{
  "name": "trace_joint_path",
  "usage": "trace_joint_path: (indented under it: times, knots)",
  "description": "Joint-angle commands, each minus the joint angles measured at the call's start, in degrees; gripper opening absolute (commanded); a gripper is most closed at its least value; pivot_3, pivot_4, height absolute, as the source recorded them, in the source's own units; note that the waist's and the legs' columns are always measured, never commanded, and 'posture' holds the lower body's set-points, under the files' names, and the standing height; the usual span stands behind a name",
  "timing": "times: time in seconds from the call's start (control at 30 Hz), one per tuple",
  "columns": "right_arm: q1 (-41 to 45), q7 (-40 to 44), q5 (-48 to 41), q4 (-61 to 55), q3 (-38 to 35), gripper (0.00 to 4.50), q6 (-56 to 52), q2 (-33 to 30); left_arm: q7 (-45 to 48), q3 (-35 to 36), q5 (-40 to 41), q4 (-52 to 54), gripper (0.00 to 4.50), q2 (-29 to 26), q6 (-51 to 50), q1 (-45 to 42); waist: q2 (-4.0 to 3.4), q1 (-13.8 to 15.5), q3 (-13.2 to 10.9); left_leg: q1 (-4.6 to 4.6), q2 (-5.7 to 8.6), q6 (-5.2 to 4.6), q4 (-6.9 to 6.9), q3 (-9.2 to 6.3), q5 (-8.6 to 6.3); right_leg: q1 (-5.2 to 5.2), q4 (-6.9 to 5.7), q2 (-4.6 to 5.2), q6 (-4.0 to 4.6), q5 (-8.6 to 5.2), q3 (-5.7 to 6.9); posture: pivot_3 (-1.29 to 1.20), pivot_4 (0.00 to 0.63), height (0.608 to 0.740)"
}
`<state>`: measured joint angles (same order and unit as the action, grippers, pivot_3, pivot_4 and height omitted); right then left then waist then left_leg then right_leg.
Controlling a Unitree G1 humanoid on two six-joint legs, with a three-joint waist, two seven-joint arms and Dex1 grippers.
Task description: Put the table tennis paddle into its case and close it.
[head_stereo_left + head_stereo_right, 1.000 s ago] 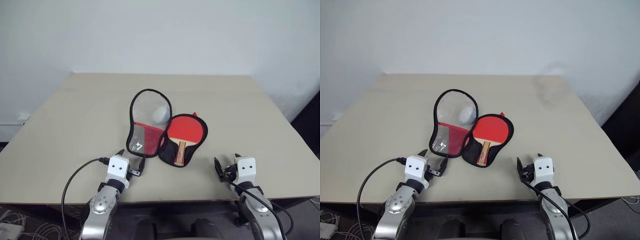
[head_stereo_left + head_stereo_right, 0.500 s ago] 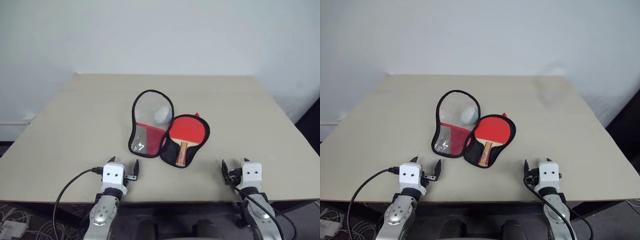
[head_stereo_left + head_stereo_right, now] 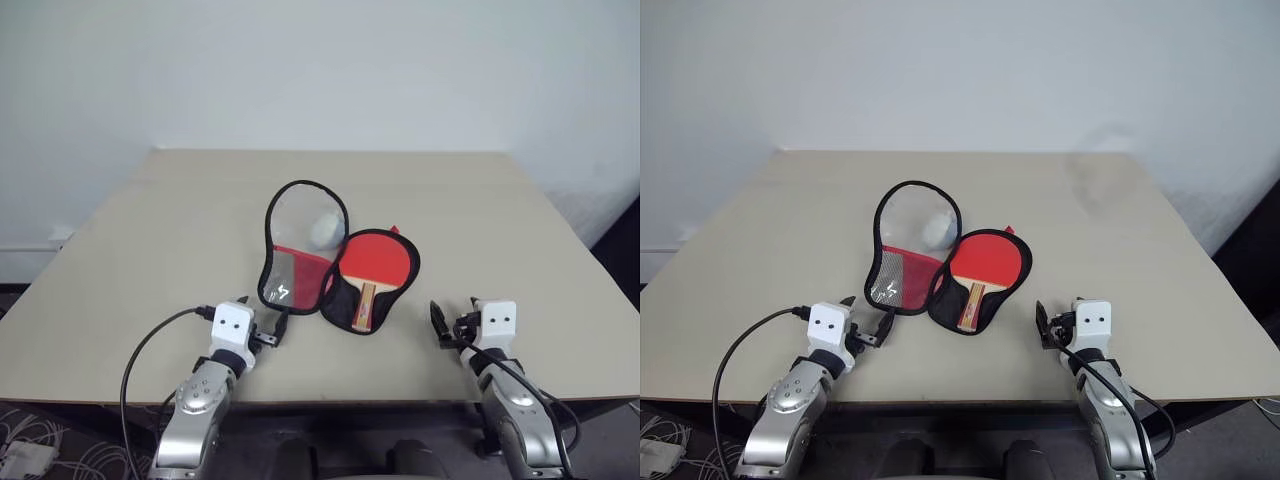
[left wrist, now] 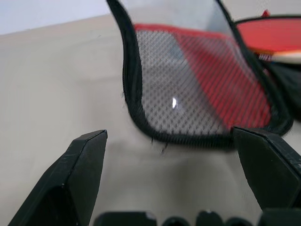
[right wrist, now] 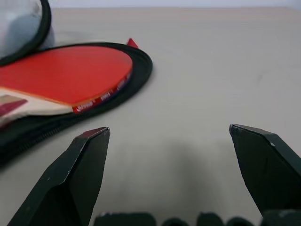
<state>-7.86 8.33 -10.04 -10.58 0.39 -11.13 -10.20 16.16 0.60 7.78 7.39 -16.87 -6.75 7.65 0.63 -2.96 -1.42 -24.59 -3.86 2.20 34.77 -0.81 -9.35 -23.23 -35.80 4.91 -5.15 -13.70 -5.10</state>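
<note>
Now red-rubber paddle [image 3: 375, 262] on unzipped mesh-and-clear case [image 3: 300, 250]; both grippers [image 3: 262, 325] [image 3: 452, 322] spread wide, empty.

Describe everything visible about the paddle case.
The case lies unzipped and spread open on the table. One half has black edging, a clear window, a red panel and black mesh with a white logo. The other half is black and carries the table tennis paddle, red face up. Neither gripper touches it.
</note>
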Motion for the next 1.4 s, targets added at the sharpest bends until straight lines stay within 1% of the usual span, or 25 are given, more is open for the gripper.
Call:
trace_joint_path:
  times: [0.03, 0.2, 0.33, 1.27, 1.4]
  knots:
    - [25.7, 16.0, -24.3, 5.1, -5.3, 4.4, -19.9, -1.3, 31.8, 4.8, 15.5, -13.5, 4.5, -15.5, -8.7, -29.5, 0.0, 0.0, 0.0, 0.0, 0.0, 0.0, 0.0, 0.0, 0.0, 0.0, 0.0, 0.0, 0.0, 0.0, 0.0, 0.0, 0.0, 0.74]
    - [25.9, 16.3, -25.7, 4.7, -4.8, 4.4, -21.9, -0.2, 32.5, 4.7, 15.5, -14.1, 4.5, -15.7, -8.7, -30.0, 0.0, 0.0, 0.0, 0.0, 0.0, 0.0, 0.01, 0.0, 0.0, 0.01, 0.0, -0.02, 0.0, 0.01, -0.01, 0.0, 0.0, 0.74]
    - [26.0, 17.1, -25.3, 4.6, -3.8, 4.4, -21.6, 0.0, 33.1, 4.7, 15.5, -14.5, 4.5, -15.8, -8.7, -30.3, 0.0, 0.0, 0.0, 0.01, 0.0, 0.0, 0.01, 0.0, 0.01, 0.02, -0.01, -0.03, 0.0, 0.01, -0.01, 0.0, 0.0, 0.74]
    - [27.0, 18.6, -26.4, 5.9, -2.5, 4.4, -25.7, -0.8, 36.6, 4.2, 15.9, -18.0, 4.5, -17.1, -9.0, -31.8, 0.01, 0.0, 0.0, 0.0, 0.0, -0.03, 0.02, -0.02, 0.03, 0.08, -0.06, -0.09, -0.02, 0.02, -0.04, 0.0, 0.0, 0.74]
    - [27.3, 19.1, -26.5, 5.8, -2.8, 4.4, -27.7, -1.2, 38.3, 4.1, 15.4, -19.9, 4.5, -17.4, -8.7, -32.7, -0.01, -0.1, 0.0, 0.05, 0.0, -0.04, 0.01, -0.07, 0.03, 0.11, -0.12, -0.14, -0.01, 0.03, -0.05, 0.0, 0.0, 0.74]
